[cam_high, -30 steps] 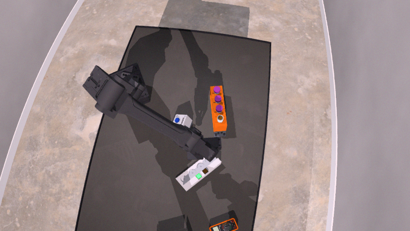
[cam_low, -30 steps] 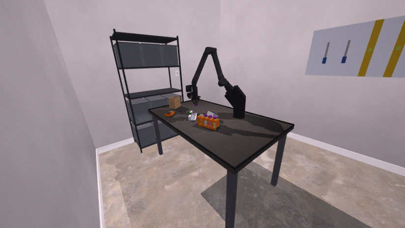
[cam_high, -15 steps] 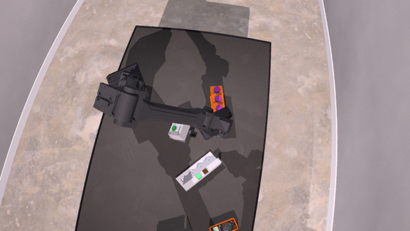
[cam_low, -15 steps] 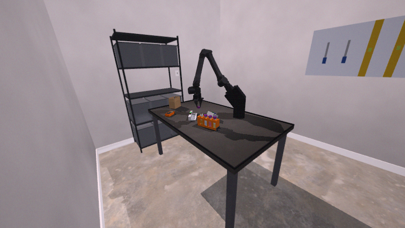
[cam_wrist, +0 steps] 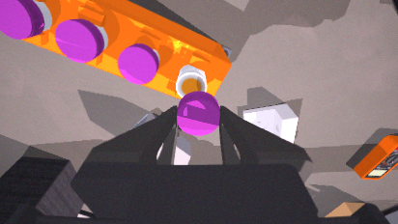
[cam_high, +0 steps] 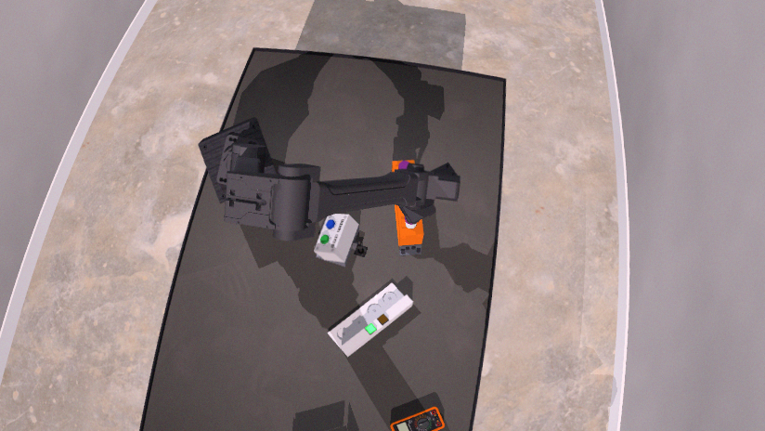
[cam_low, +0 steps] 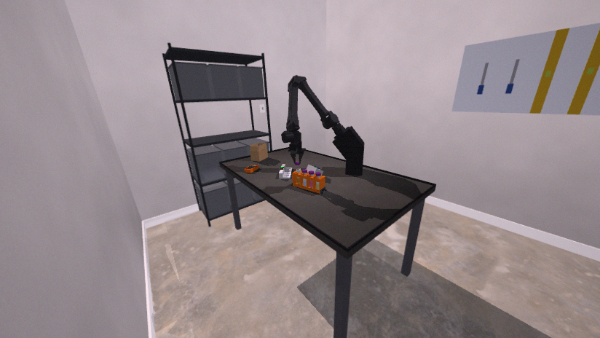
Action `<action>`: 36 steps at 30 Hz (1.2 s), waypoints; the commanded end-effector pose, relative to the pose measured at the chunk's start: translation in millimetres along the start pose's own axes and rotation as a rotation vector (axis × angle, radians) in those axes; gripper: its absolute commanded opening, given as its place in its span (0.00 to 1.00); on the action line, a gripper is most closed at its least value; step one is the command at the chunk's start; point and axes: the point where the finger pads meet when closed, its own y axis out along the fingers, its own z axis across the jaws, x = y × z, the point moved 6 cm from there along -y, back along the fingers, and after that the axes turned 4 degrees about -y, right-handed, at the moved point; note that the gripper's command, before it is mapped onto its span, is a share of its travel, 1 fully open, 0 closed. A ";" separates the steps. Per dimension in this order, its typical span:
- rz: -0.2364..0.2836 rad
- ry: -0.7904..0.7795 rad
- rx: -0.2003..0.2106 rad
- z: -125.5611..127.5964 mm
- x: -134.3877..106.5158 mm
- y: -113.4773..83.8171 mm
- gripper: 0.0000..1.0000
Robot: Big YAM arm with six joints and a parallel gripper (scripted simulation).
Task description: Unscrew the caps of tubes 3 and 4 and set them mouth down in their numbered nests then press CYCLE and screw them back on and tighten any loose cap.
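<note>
Jaws [cam_high: 410, 216] [cam_low: 297, 161] grip a purple cap [cam_low: 297, 162] [cam_wrist: 198, 116] near open tube 4 [cam_high: 409, 225] [cam_wrist: 191, 79]

Closed on its sides, they hold the cap above the table [cam_high: 438, 347] [cam_low: 360, 213] [cam_wrist: 333, 72], apart from the tube. In the orange decapping station [cam_high: 409, 236] [cam_low: 308, 189] [cam_wrist: 219, 72], tubes 1 to 3 wear purple caps; their tightness cannot be told. On the white cap tray [cam_high: 349, 350] [cam_low: 285, 175] [cam_wrist: 288, 121], the green lamp [cam_high: 370, 328] [cam_low: 282, 166] glows.

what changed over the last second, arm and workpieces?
The gripper swung from beside the cap tray to over the orange decapping station, carrying a purple cap. Nothing was let go. Station, tray and multimeter stayed put; the green lamp stayed lit.
</note>
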 end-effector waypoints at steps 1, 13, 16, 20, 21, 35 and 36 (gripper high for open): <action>0.010 0.045 0.008 1.1 18.1 1.4 0.00; 0.010 0.054 0.005 -2.2 10.1 2.1 0.00; 0.008 0.064 0.002 -4.9 11.8 -2.4 0.00; 0.000 0.061 -0.002 -3.8 12.3 -6.7 0.00; 0.000 0.059 -0.001 -2.5 12.7 -7.4 0.00; 0.031 0.045 0.019 5.4 1.2 35.9 0.00; 0.031 0.045 0.019 5.4 1.2 35.9 0.00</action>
